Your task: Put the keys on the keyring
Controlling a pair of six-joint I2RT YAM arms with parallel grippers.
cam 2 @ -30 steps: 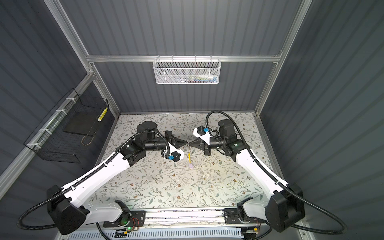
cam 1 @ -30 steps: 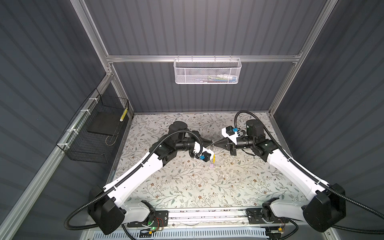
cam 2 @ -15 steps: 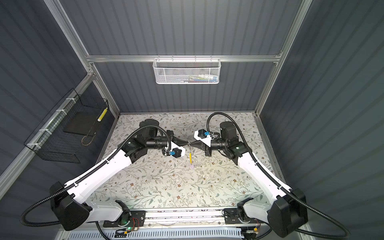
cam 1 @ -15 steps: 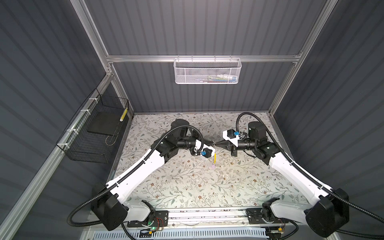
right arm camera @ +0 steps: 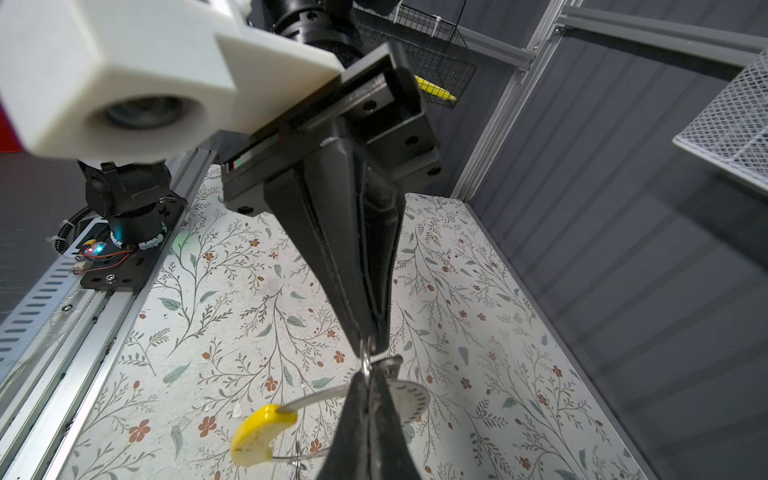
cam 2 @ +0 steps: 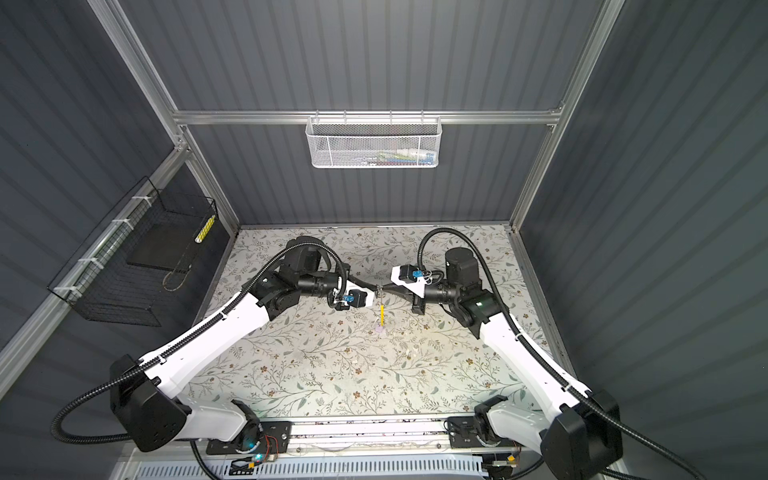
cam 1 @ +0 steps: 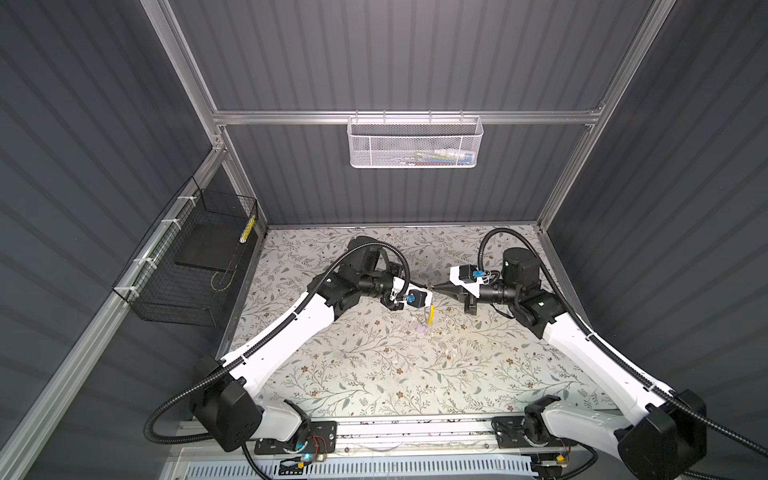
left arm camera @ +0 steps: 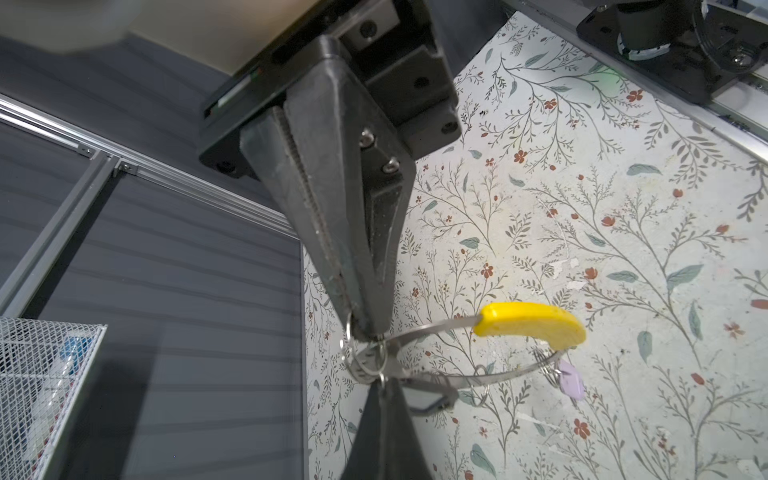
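Meeting tip to tip above the table (left arm camera: pixel 623 208), the left gripper (cam 2: pixel 374 288) comes in from 9 o'clock and the right gripper (cam 2: pixel 381 289) from 3 o'clock in a top view. Both have their jaws fully closed.

The keyring (left arm camera: pixel 436 328) hangs from exactly that meeting point. From the tips it drops toward 6 o'clock, nearly edge-on from above, with its yellow tag (left arm camera: pixel 530 324) on the far side of the hoop. Its long axis therefore runs from 12 to 6, across the line of the two arms. A few small split rings (left arm camera: pixel 365 361) crowd the place where the tips meet. I cannot tell which gripper pinches the hoop and which pinches a small ring.

The lilac tag (left arm camera: pixel 570 380) seems to hang on the hoop just beside the yellow tag. The black-rimmed tag (left arm camera: pixel 430 397) lies under the hoop, near the left tip. I cannot see whether it is threaded.

I judge that the next move depends on this: the end of the hoop sits between the tips, equally near to both arms, so only a very small slide along the 9-to-3 line is needed.

No brand or writing can be read. The tags look blank, and what lies in the white mesh basket (cam 2: pixel 340 145) is too small to make out.
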